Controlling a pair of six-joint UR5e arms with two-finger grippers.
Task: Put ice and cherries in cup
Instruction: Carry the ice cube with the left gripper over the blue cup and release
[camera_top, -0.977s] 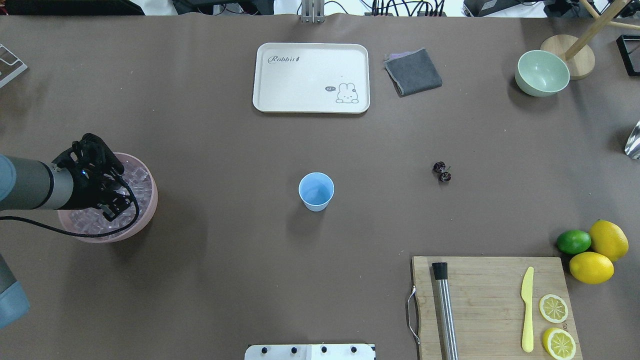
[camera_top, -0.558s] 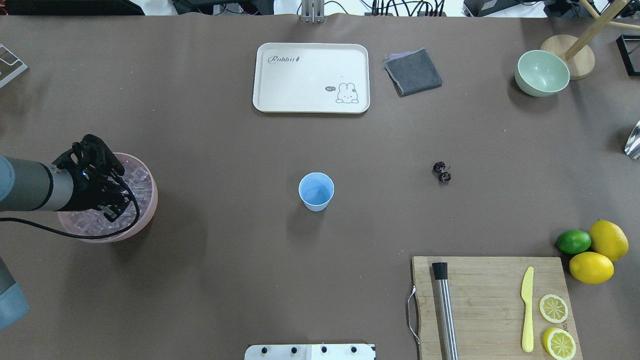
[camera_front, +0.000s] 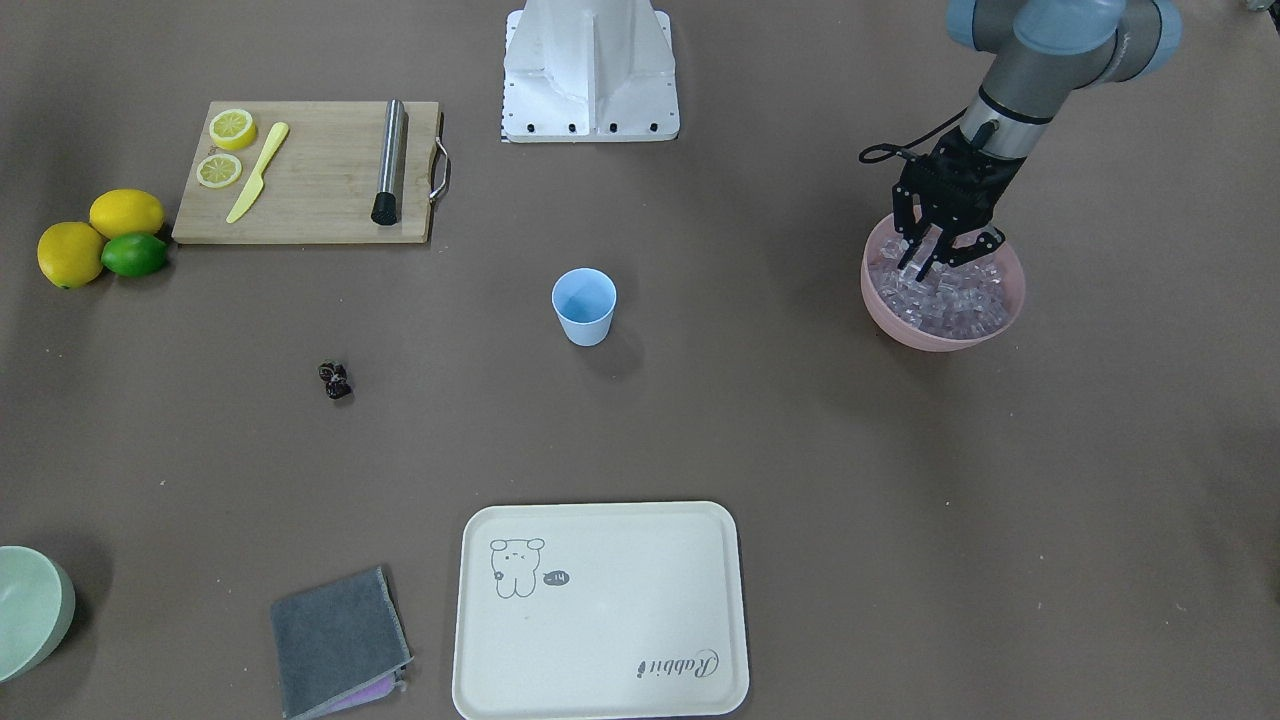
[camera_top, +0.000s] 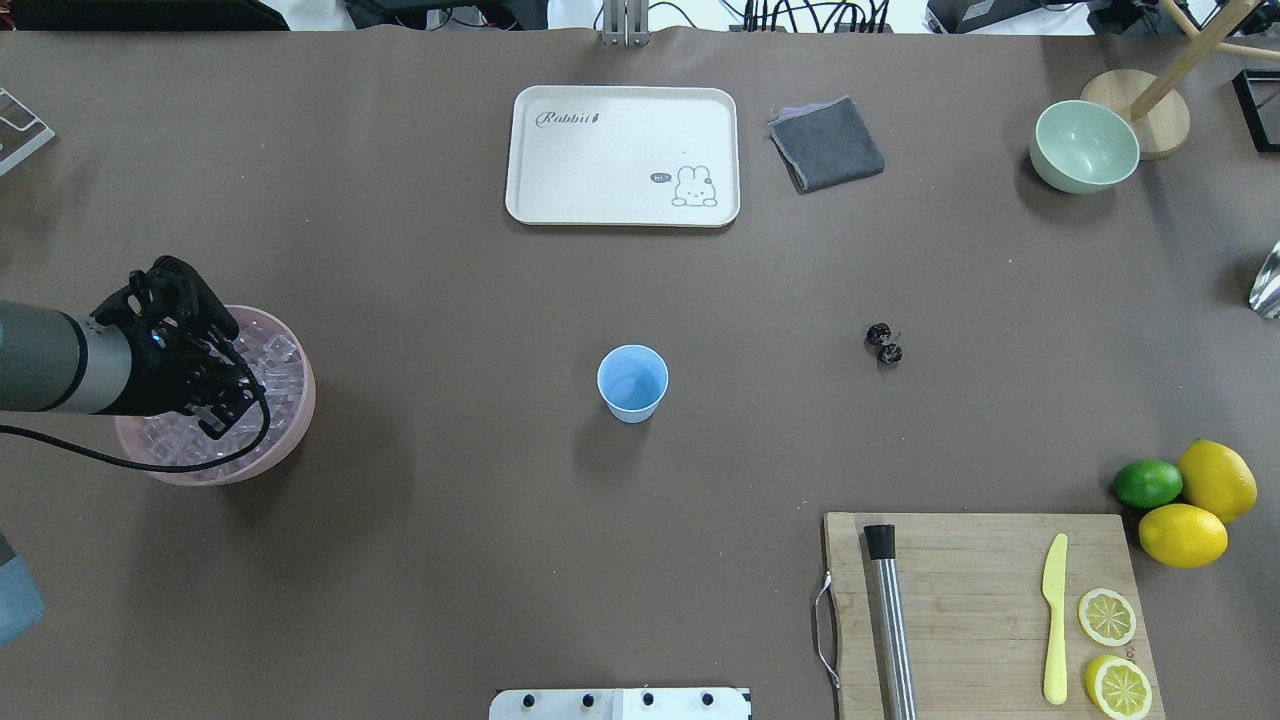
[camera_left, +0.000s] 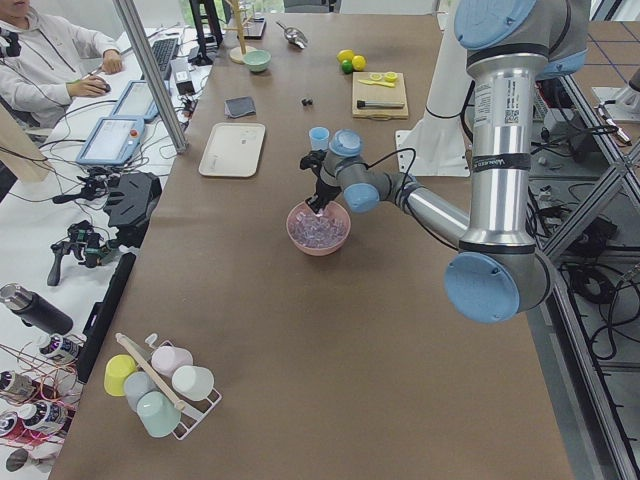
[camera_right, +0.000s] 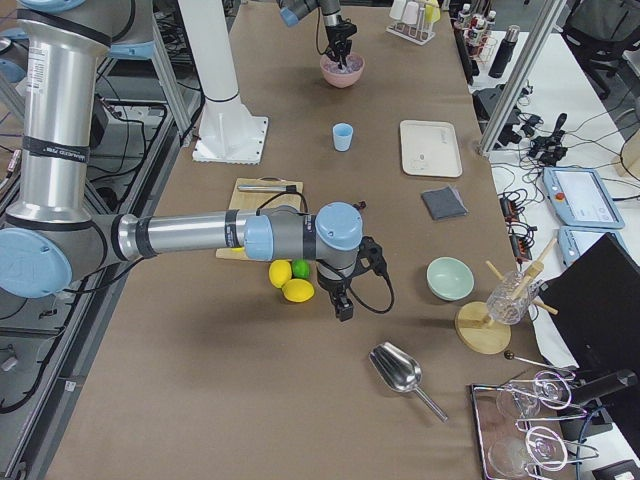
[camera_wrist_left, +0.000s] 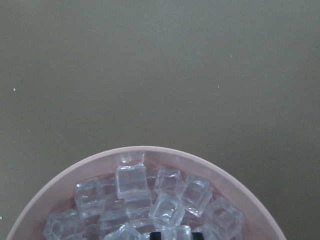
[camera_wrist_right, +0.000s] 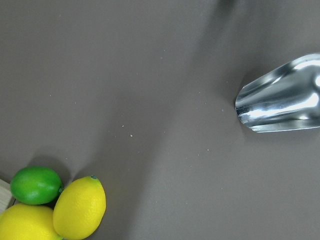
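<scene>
Front-facing view: the left gripper (camera_front: 945, 262) hangs over the round pink plastic bowl (camera_front: 940, 335), fingers nearly closed, tips down at the clear glassy ice cubes (camera_front: 960, 300). The small light-blue plastic cup (camera_front: 584, 305) stands well apart from it, and the dark red glossy cherries (camera_front: 335, 379) lie farther beyond on the brown worktop (camera_front: 800, 440). Right-side view: the right gripper (camera_right: 343, 312) hovers just beside two yellow lemons (camera_right: 297, 290); apart or together, can't tell. Left wrist view: ice cubes heaped directly below.

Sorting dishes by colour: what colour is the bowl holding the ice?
Pink; the bowl shows best in the exterior front-facing view.
</scene>
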